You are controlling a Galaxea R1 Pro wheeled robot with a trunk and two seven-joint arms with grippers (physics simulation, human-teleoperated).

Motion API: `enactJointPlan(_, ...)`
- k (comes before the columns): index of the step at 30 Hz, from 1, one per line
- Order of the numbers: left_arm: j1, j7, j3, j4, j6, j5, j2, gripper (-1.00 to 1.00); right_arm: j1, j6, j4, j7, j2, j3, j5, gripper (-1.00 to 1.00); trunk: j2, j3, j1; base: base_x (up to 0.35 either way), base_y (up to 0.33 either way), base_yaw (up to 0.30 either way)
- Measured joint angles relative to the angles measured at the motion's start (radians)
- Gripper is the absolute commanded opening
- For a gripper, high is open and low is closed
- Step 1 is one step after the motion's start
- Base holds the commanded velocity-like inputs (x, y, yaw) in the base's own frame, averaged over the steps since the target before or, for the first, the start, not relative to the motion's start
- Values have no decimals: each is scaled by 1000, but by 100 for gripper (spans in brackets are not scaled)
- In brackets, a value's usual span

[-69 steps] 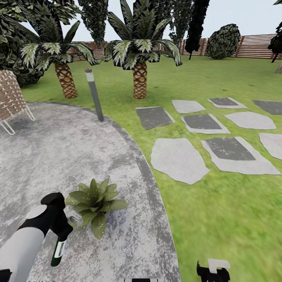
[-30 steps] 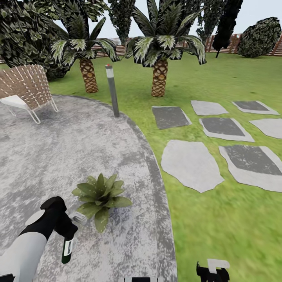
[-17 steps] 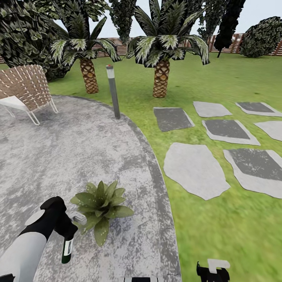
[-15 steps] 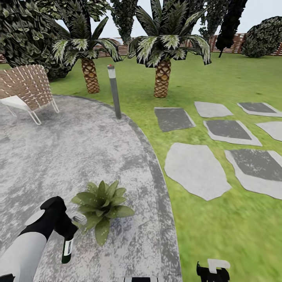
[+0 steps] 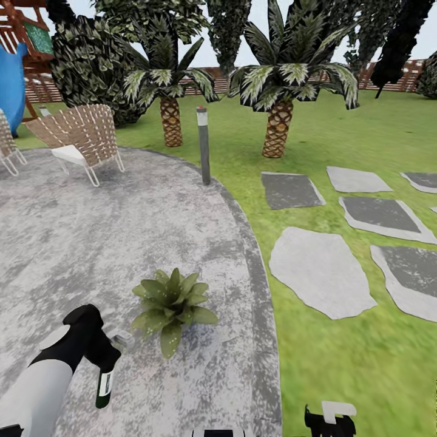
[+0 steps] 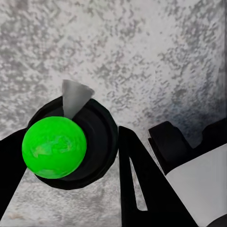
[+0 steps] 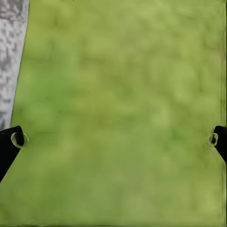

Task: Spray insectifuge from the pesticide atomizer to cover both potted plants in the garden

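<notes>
My left gripper [image 5: 103, 359] is shut on the pesticide atomizer [image 5: 104, 383], a dark bottle with a pale nozzle head [image 5: 123, 340], held low over the grey patio [image 5: 91, 243]. In the left wrist view the atomizer [image 6: 59, 146] sits between the black fingers [image 6: 137, 184], its nozzle [image 6: 73, 97] over paving. One potted plant [image 5: 173, 301], a rosette of green leaves, stands on the patio just right of and beyond the nozzle, apart from it. Pale specks of insectifuge show on its leaves. My right gripper [image 5: 331, 419] hangs open over the garden lawn [image 7: 118, 94].
A grey bollard lamp [image 5: 203, 145] stands at the patio's far rim. A wicker chair [image 5: 82, 136] is at the far left. Two palms [image 5: 278, 121] grow behind. Stepping stones [image 5: 318, 279] lie in the grass to the right.
The whole picture has shifted right, so the camera has turned left; a blue play structure and more of the chair now show. My left arm keeps the atomizer the same way.
</notes>
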Motion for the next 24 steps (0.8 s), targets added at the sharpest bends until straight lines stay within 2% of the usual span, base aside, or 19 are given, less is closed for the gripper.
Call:
enactJointPlan(5, 0, 47, 0, 2, 0, 1, -1, -100, 0, 0, 0, 0, 1, 1, 0, 100, 0, 0, 0, -102, -247, 276)
enactJointPlan(11, 0, 54, 1, 0, 1, 3, -9, -100, 0, 0, 0, 0, 1, 1, 0, 100, 0, 0, 0, 104, -252, 251)
enactJointPlan(15, 0, 55, 1, 0, 1, 2, -29, -100, 0, 0, 0, 0, 0, 1, 0, 100, 0, 0, 0, 226, -250, 34)
enactJointPlan(24, 0, 55, 1, -1, 1, 2, -31, -100, 0, 0, 0, 0, 1, 1, 0, 100, 0, 0, 0, 243, -234, 1)
